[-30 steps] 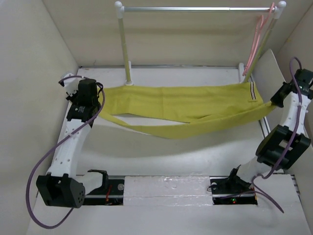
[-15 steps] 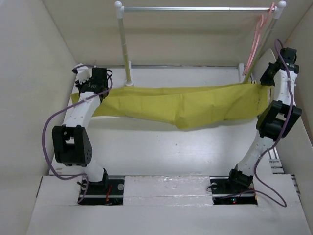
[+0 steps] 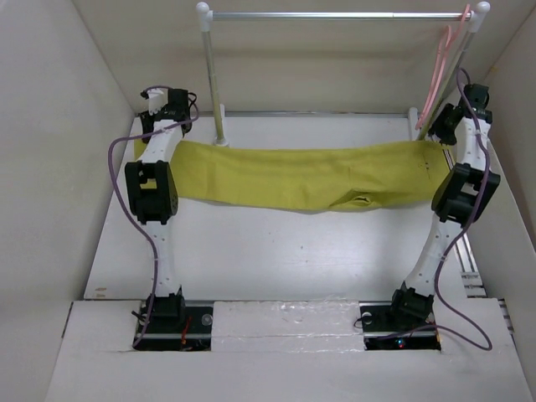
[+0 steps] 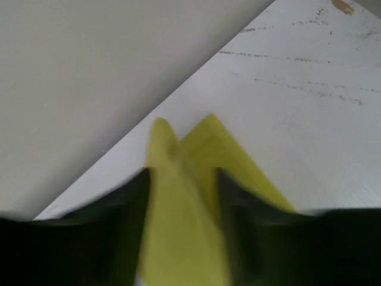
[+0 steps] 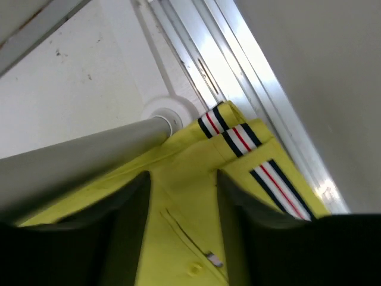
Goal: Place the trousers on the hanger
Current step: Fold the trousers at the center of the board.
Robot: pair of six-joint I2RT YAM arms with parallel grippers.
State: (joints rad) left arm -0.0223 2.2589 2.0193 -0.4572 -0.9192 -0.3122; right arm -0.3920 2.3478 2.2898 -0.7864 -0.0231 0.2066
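The mustard-yellow trousers (image 3: 293, 176) lie stretched flat across the back of the table, leg ends to the left, striped waistband (image 5: 238, 134) to the right. My left gripper (image 3: 157, 107) stands over the leg ends. In the left wrist view it (image 4: 181, 179) is open, with yellow cloth (image 4: 196, 149) lying in the gap between its fingers. My right gripper (image 3: 454, 117) hovers over the waist end. In its wrist view it (image 5: 181, 179) is open too, cloth (image 5: 178, 161) beneath. The pale pink hanger (image 3: 440, 63) hangs from the right end of the rail, empty.
A rack with white posts (image 3: 213, 84) and a silver rail (image 3: 335, 15) stands along the back. Its right post (image 5: 77, 161) comes down close beside my right gripper. Cream walls enclose the table on three sides. A metal track (image 5: 250, 77) runs along the right edge.
Both arms swung back toward the far wall. The trousers, held sagging above the table before, now lie flat. Both grippers went from shut on the cloth to open.
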